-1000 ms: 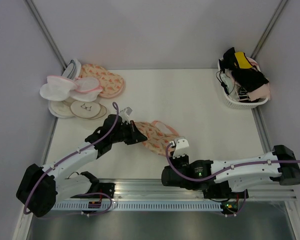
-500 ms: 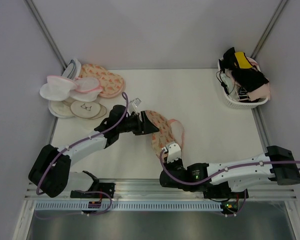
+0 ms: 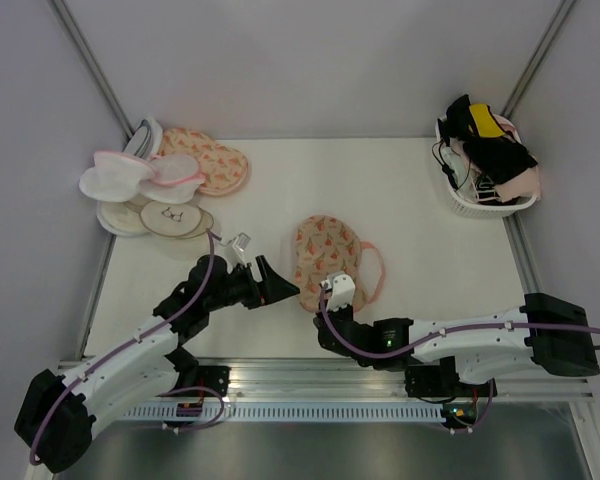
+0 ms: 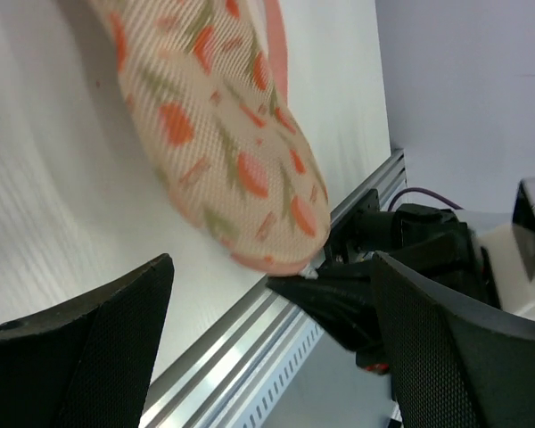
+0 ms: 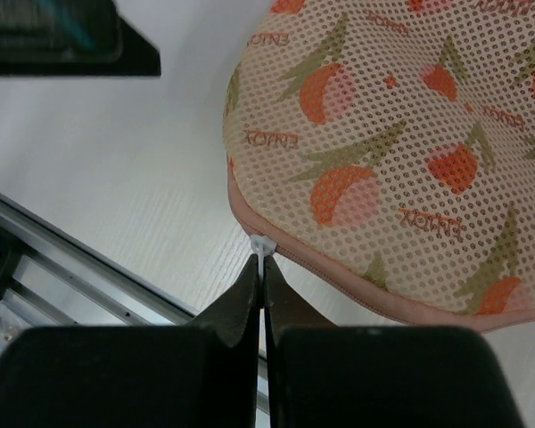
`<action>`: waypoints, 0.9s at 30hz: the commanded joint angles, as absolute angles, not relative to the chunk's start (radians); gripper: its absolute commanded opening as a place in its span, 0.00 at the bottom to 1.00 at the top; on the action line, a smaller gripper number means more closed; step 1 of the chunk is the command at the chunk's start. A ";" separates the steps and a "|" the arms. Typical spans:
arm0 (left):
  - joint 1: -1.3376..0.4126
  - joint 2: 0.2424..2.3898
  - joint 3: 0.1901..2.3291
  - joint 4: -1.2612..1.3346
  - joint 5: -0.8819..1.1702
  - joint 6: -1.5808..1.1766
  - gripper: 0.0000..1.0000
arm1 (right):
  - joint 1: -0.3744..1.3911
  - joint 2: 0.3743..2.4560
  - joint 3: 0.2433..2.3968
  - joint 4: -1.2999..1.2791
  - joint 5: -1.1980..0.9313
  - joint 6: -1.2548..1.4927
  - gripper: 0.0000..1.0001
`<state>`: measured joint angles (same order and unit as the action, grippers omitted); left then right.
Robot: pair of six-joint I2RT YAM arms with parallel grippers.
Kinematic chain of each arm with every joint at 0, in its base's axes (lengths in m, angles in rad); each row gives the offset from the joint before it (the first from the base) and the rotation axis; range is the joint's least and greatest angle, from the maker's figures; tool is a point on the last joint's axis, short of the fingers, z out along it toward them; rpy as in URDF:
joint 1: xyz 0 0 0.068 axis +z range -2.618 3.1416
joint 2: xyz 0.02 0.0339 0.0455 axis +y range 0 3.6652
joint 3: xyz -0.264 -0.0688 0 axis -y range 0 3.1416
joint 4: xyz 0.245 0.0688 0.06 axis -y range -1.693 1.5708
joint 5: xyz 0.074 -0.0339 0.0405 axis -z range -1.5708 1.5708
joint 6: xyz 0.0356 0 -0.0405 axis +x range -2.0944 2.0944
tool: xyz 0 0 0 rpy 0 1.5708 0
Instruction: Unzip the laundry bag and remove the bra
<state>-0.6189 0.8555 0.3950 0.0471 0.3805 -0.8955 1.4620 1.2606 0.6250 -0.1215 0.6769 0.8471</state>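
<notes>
Seeing the laundry bag [image 3: 325, 255] with its near end held up off the table [image 3: 420, 230] by the right gripper, roughly midway across, just ahead of both arms, print side up. Reading the right gripper [image 3: 332, 290] as pressed together on the small white zip pull [image 5: 263, 244] at the bag's near edge: clear in the right wrist view, tips closed with only the tab between them. Left gripper [image 3: 277, 281]: spread wide, just beside the bag's left edge, touching nothing. Nothing between its fingers [image 4: 89, 330] in the left wrist view either, only the bag's rounded end beyond them. Can't see the bra anywhere; presumably inside, not confirmed. Reading the pink edging along the near seam as closed on the stretch in view, so judging the unzip as barely begun: pull acquired, no travel visible. Noting a pink loop off the bag's right side from above; can't tell whether strap or opened zip edge. Left to do, by my read: pin the bag with the free gripper, run the pull round the seam, open the mouth, fish the bra out. Ignoring the pouch pile [image 3: 140, 185] far left and the basket [image 3: 460, 205] of garments far right.
</notes>
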 commanded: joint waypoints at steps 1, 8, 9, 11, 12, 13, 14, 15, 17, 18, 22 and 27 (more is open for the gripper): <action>-0.652 0.772 0.321 0.006 0.331 -1.026 0.93 | 1.439 1.221 0.606 -0.012 0.644 0.816 0.00; -0.709 0.747 0.186 0.211 0.267 -1.196 0.96 | 1.434 1.235 0.588 0.089 0.559 0.789 0.00; -0.710 0.765 0.181 0.295 0.273 -1.230 0.97 | 1.434 1.236 0.586 0.113 0.545 0.784 0.01; -0.716 0.831 0.181 0.372 0.281 -1.264 0.98 | 1.434 1.238 0.578 0.136 0.502 0.772 0.00; -0.729 0.854 0.186 0.433 0.284 -1.290 0.98 | 1.436 1.238 0.572 0.164 0.486 0.772 0.00; -0.736 0.912 0.195 0.457 0.284 -1.301 0.98 | 1.434 1.238 0.562 0.175 0.470 0.773 0.00; -0.745 0.939 0.215 0.472 0.282 -1.313 0.98 | 1.434 1.239 0.557 0.187 0.462 0.775 0.00; -0.765 0.968 0.225 0.500 0.276 -1.325 0.98 | 1.434 1.244 0.554 0.201 0.454 0.772 0.01; -0.782 1.024 0.254 0.511 0.262 -1.331 0.98 | 1.434 1.250 0.555 0.201 0.442 0.772 0.00; -0.791 1.035 0.259 0.514 0.246 -1.333 0.93 | 1.436 1.250 0.557 0.201 0.439 0.770 0.00; -0.792 1.029 0.273 0.505 0.230 -1.310 0.51 | 1.434 1.230 0.563 0.161 0.448 0.769 0.00; -0.790 0.956 0.293 0.351 0.167 -1.259 0.02 | 1.436 1.207 0.584 0.005 0.474 0.785 0.00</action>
<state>-0.7879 1.0103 0.2451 0.3828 0.2253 -1.2854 1.4357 1.2404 0.5571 0.0826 0.4572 0.7807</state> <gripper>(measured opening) 0.054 0.007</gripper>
